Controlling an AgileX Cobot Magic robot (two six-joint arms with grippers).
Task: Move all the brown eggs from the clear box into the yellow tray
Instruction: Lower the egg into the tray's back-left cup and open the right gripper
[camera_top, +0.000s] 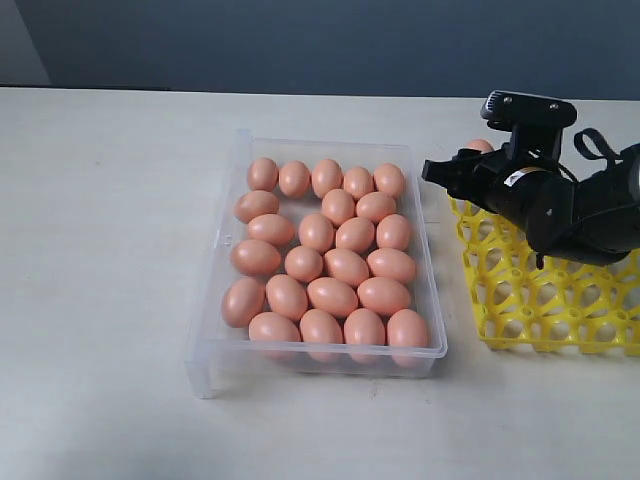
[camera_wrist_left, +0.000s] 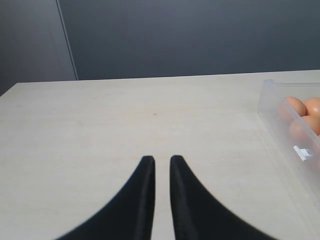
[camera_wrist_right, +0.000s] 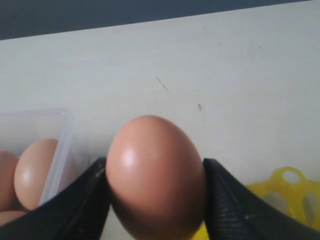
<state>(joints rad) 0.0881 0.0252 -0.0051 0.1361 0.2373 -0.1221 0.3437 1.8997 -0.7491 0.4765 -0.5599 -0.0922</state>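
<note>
Box (camera_top: 225, 215) of eggs (camera_top: 346, 266); tray (camera_top: 540, 310) right.

The eggs (camera_top: 333, 296) are orange-brown, all plain. The box (camera_top: 300, 357) is see-through. The tray (camera_top: 545, 305) at the right is bright yellow — a grid of rings. The table (camera_top: 100, 280) is pale cream, the wall (camera_top: 300, 40) dark blue-grey, the arm (camera_top: 580, 205) black.

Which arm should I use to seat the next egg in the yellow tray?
Right. Its end effector grips a brown egg near the yellow tray's corner. The left end effector is slightly open and empty over bare table, short of the clear box.
</note>
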